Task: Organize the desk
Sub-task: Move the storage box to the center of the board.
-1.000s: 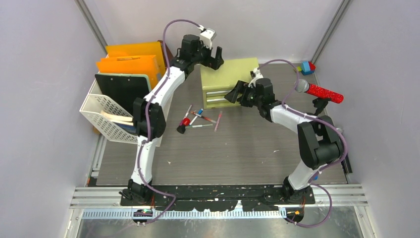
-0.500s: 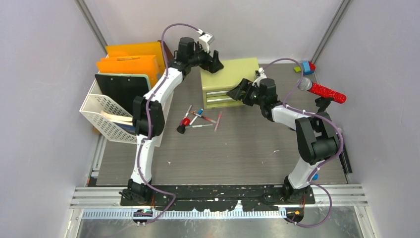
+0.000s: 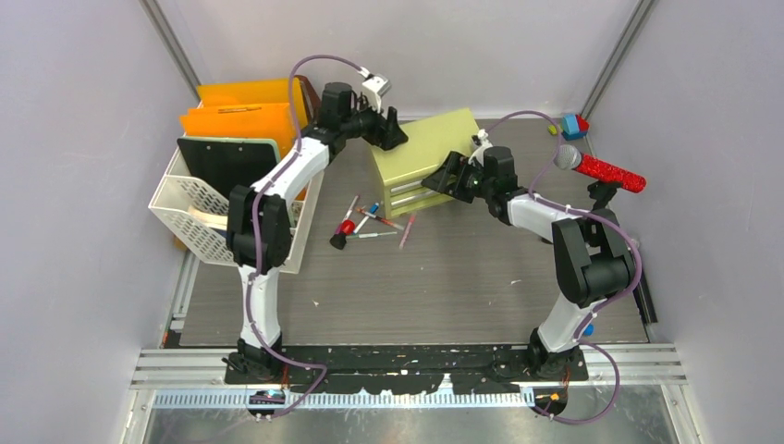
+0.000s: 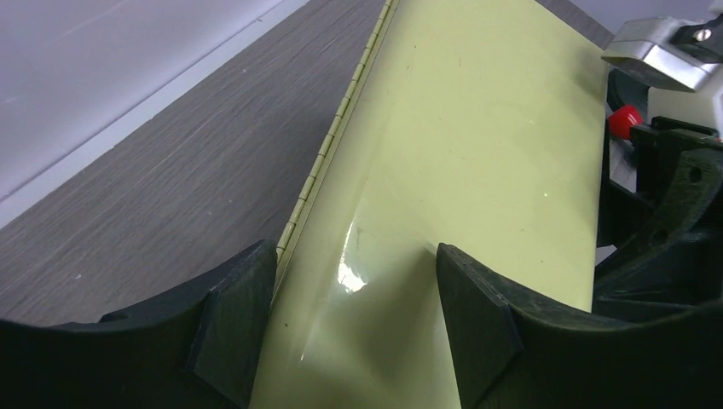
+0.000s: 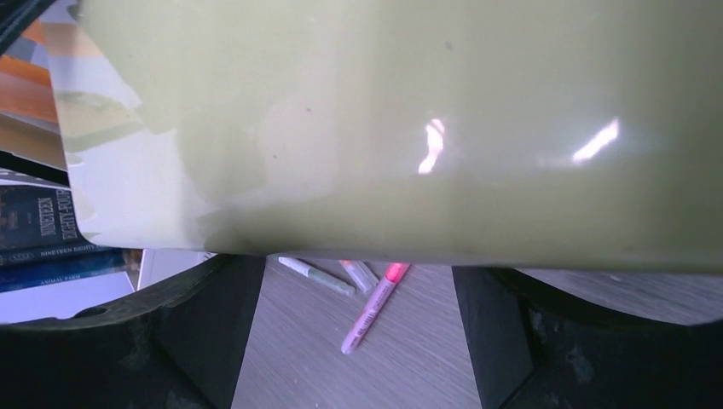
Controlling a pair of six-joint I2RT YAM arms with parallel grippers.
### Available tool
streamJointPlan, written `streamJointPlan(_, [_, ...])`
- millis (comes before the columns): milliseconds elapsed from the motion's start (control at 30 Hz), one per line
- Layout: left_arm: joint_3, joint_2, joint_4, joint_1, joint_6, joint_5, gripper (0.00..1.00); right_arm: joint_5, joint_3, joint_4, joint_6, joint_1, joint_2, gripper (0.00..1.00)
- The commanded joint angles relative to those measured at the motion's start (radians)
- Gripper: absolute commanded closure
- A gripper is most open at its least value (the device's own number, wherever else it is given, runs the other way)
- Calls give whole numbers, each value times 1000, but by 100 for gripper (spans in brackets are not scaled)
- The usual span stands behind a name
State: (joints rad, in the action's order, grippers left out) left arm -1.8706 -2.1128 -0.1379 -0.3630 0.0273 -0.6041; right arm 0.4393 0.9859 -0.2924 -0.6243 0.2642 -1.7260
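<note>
Seen from above, the left gripper (image 3: 388, 129) sits at the far corner of the yellow-green cabinet (image 3: 421, 148), which stands skewed on the desk (image 3: 444, 277). The right gripper (image 3: 446, 174) meets its drawer side. Through the left wrist, the fingers are spread over the cabinet's glossy panel, with desk to their left. Through the right wrist, the fingers gape wide. The cabinet is just ahead, and a pink pen (image 5: 371, 311) lies on the desk between them.

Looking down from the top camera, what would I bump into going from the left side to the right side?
white basket → green drawer cabinet → red microphone
</note>
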Motion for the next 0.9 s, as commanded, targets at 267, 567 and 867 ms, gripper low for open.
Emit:
streamJointPlan(267, [224, 76, -188, -25, 192, 1, 35, 49, 0, -33, -16, -46, 153, 14])
streamJointPlan(567, [250, 132, -225, -27, 185, 37, 38, 13, 67, 312, 127, -46, 276, 14])
streamJointPlan(867, [293, 183, -255, -53, 171, 75, 39, -42, 145, 526, 199, -46, 370, 11])
